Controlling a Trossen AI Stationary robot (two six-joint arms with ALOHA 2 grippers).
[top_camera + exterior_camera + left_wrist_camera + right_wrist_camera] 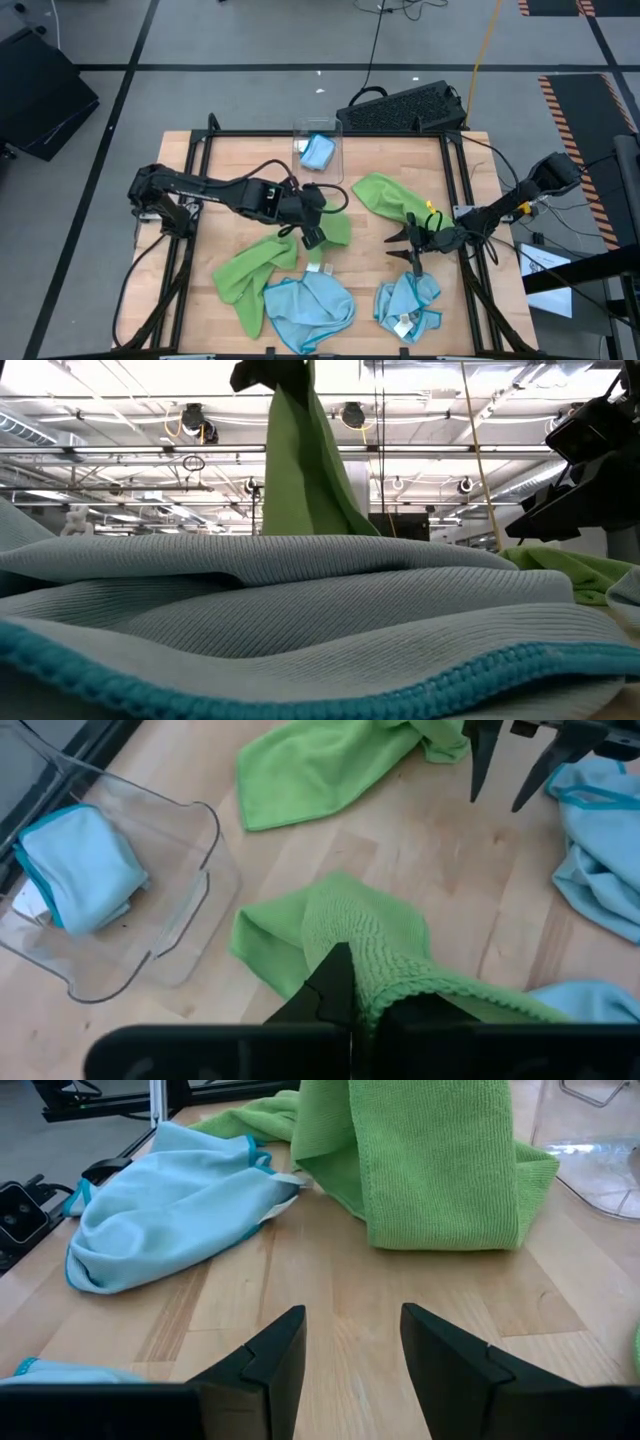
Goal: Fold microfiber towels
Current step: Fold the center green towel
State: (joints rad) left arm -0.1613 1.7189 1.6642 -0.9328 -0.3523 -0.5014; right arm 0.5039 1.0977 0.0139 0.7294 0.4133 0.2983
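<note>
Pinching a ribbed lime-green microfiber towel between closed fingers, the left gripper lifts it mid-table, one end trailing on the wood. A crumpled light-blue towel lies at the near edge. Bare wooden tabletop stretches before the right gripper, fingers apart and empty.

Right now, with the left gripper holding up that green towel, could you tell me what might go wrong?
1. The left gripper is shut on only a corner of the lifted green towel; the cloth could slip free.
2. Its hanging end trails near the blue towel below and might drag it along.
3. The right gripper waits open above bare wood close by; the arms could crowd each other when it reaches in.
</note>
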